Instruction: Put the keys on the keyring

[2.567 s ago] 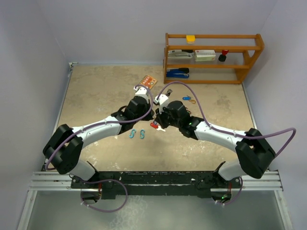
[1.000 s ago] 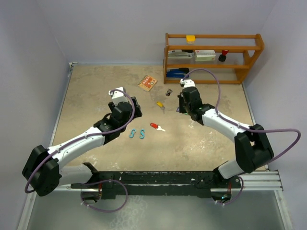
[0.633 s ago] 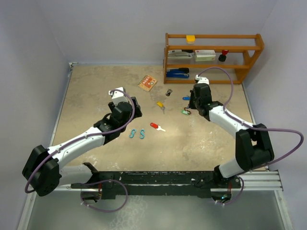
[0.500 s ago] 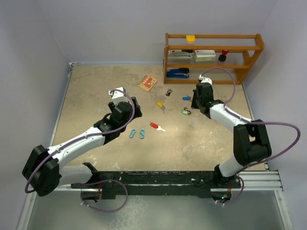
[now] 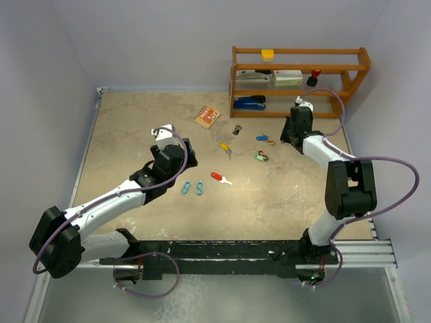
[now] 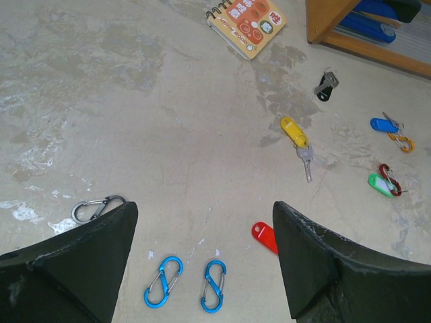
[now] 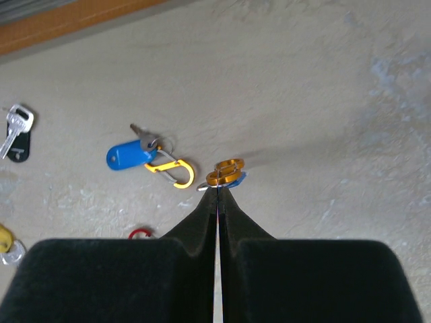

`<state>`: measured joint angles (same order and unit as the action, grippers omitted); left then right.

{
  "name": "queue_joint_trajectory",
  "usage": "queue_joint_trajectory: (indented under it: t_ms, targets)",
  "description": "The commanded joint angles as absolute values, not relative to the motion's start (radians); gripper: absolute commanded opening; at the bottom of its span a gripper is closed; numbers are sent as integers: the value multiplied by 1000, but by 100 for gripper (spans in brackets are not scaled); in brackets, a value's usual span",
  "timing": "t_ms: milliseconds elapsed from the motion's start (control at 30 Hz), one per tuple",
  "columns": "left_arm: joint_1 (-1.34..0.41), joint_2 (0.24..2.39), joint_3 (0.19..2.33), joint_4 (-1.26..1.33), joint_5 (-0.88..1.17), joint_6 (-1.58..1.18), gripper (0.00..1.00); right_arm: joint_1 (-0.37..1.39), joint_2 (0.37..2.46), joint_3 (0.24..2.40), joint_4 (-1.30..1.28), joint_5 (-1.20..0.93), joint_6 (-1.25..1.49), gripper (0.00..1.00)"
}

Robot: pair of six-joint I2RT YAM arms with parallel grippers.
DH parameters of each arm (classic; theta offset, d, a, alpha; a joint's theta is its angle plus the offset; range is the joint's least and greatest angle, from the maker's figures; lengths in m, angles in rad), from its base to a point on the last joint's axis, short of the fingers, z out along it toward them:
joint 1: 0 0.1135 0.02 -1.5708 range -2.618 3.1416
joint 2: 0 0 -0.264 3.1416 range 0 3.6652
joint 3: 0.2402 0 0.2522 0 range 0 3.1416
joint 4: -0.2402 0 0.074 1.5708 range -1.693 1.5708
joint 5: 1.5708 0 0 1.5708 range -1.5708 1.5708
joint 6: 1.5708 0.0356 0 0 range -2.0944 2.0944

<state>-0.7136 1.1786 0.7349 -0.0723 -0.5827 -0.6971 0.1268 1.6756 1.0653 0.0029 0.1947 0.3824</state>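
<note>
Right gripper [image 7: 217, 192] pinched tight, small orange clip [image 7: 225, 172] seemingly nipped at its tips, probably the next keyring. Blue-tagged key [image 7: 128, 155] at its 10 o'clock, apparently hooked to a yellow carabiner [image 7: 176, 172]. Left gripper [image 6: 204, 219] gapes wide, empty, above red-tagged key [image 6: 264, 236]

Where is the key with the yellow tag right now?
In the top view the yellow-tagged key lies near the centre, between the black-tagged key behind it and the red-tagged key in front.
</note>
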Motion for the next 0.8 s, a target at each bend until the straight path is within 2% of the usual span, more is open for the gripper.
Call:
queue_joint_trajectory:
  t_ms: [0, 300, 333, 433, 500, 600, 767]
  targets:
    - [-706, 1153, 721, -60, -598, -718, 78, 87, 1695, 1115, 29, 189, 384, 0]
    - [-706, 1151, 723, -69, -608, -716, 78, 33, 1760, 1146, 35, 186, 388, 1]
    - [-705, 1150, 724, -70, -609, -716, 78, 31, 1760, 1146, 37, 186, 391, 9]
    - [-705, 1150, 723, -71, -610, -718, 78, 29, 1745, 1131, 62, 196, 399, 48]
    - [-705, 1150, 720, -71, -613, -718, 78, 29, 1726, 1115, 78, 202, 402, 65]
    - [-705, 1149, 713, -71, -617, -721, 78, 29, 1689, 1082, 112, 194, 398, 73]
    - [-703, 1155, 699, -67, -645, -730, 79, 55, 1634, 1066, 93, 95, 345, 73]
